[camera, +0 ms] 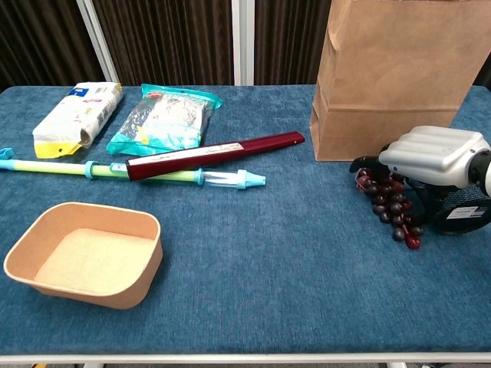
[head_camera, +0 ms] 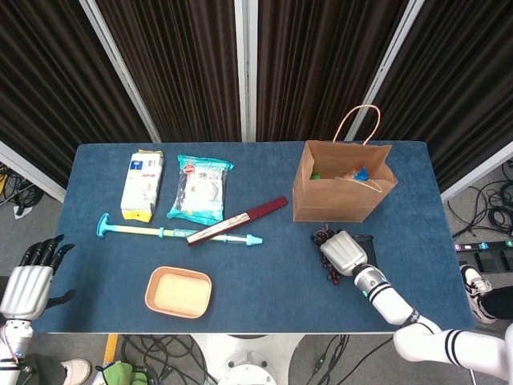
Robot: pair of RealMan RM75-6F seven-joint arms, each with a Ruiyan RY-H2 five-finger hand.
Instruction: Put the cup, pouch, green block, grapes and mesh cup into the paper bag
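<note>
The brown paper bag (head_camera: 341,196) (camera: 383,77) stands open at the right rear, with a green piece (head_camera: 316,175) and a blue item showing inside. In front of it a bunch of dark red grapes (camera: 393,208) (head_camera: 329,276) lies on the cloth next to the black mesh cup (camera: 459,208) (head_camera: 369,241). My right hand (head_camera: 345,251) (camera: 433,157) lies low over the grapes, its fingers reaching down onto the bunch; the back of the hand hides how far they close. My left hand (head_camera: 28,281) hangs off the table's left front corner, fingers spread and holding nothing.
A white pouch (head_camera: 141,184) and a teal packet (head_camera: 200,186) lie at the left rear. A maroon box (head_camera: 238,220) crosses a long blue-green stick (head_camera: 160,232) mid-table. An orange tray (head_camera: 178,292) sits near the front edge.
</note>
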